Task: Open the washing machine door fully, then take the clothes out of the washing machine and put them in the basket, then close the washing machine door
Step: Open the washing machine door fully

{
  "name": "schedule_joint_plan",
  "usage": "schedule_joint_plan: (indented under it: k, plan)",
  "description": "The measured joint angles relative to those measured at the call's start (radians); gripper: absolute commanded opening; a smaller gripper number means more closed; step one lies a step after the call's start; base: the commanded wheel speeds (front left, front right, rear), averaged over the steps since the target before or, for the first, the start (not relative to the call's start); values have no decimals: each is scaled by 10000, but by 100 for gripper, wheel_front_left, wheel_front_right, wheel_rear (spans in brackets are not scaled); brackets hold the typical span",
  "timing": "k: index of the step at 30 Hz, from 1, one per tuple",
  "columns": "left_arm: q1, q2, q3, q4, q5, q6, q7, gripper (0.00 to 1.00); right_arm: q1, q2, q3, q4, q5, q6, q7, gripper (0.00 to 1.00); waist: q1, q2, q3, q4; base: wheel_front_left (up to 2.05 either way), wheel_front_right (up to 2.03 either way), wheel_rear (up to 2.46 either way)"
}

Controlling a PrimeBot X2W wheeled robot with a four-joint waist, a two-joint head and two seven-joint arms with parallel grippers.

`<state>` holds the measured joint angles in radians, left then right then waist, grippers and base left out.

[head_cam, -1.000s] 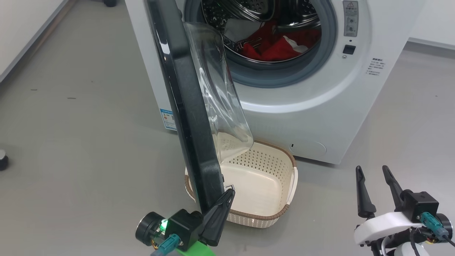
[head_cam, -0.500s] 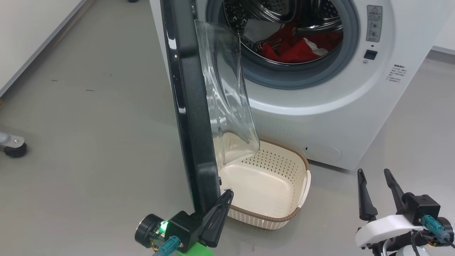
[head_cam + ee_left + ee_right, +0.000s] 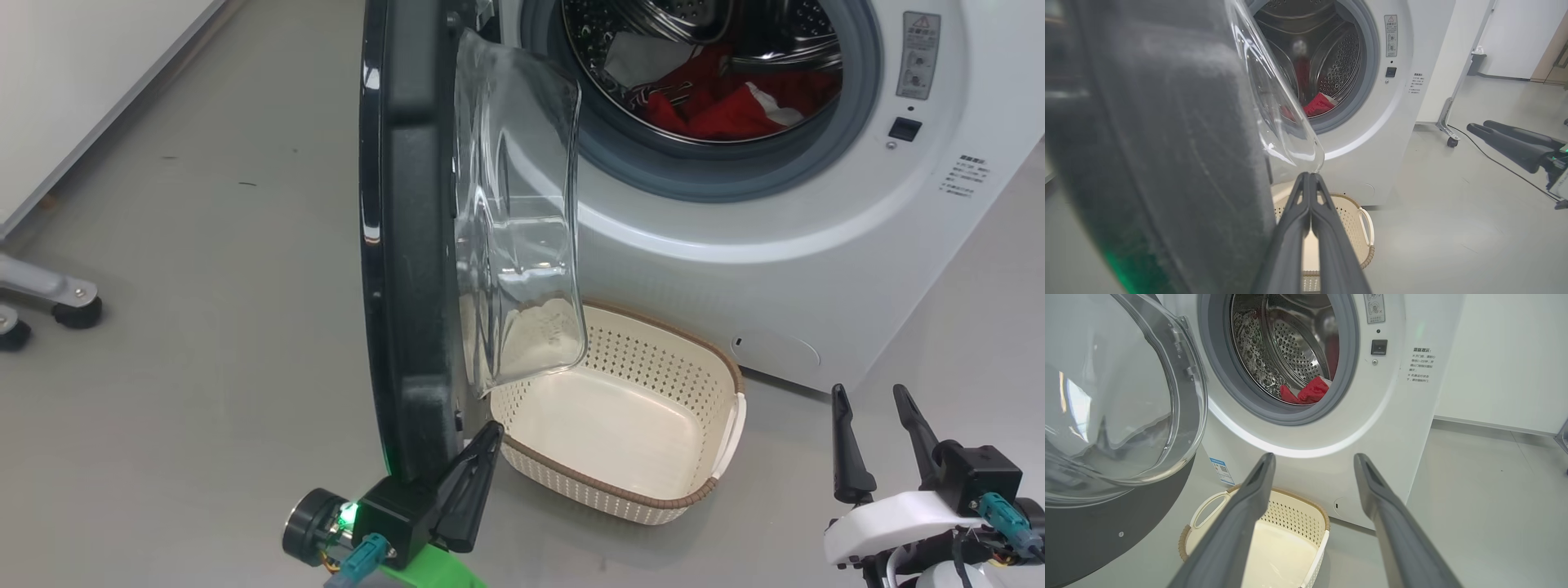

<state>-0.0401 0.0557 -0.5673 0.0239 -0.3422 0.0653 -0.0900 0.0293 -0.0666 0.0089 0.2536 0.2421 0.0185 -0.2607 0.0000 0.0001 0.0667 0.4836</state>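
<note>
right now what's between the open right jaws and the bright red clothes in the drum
Head view: bare grey floor, then the front of the big white washing machine and grey rubber ring; the small cream plastic basket sits further left.

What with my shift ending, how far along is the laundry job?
Done: door partly open. In hand: shut left gripper at the door's lower edge, placed to push it wider. Left: red clothes lie in the drum, basket empty, right gripper open, holding nothing; the door then needs closing.

Black washing machine door (image 3: 408, 245) stands open. Red clothes (image 3: 718, 110) lie inside the white washing machine (image 3: 735, 278). The cream basket (image 3: 653, 359) sits on the floor at its front.
</note>
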Motion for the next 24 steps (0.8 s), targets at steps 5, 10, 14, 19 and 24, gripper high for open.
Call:
schedule_joint_plan:
  k: [5, 10, 14, 19, 24]
  plan:
    - [1, 128, 426, 29, 6, 136, -104, 0, -6, 13, 48, 13, -59, 73, 0, 100, 0, 0, 59, 128, 0, 0, 0]
    - [1, 219, 828, 81, 6, 278, -184, 0, -11, 21, 40, 21, -61, 111, 0, 100, 0, 0, 76, 147, 0, 0, 0]
    - [12, 224, 1122, 123, 6, 309, -272, 0, -16, 40, 36, 23, -75, 113, 0, 100, 0, 0, 110, 125, 0, 0, 0]
    - [13, 265, 1628, 244, 2, 355, -362, 0, -19, 46, -6, 29, -75, 113, 0, 100, 0, -1, 155, 89, 0, 0, 0]
    - [14, 362, 2242, 364, -42, 437, -479, 0, -36, 50, -56, 50, -75, 148, 0, 100, 0, 0, 204, 38, 0, 0, 0]
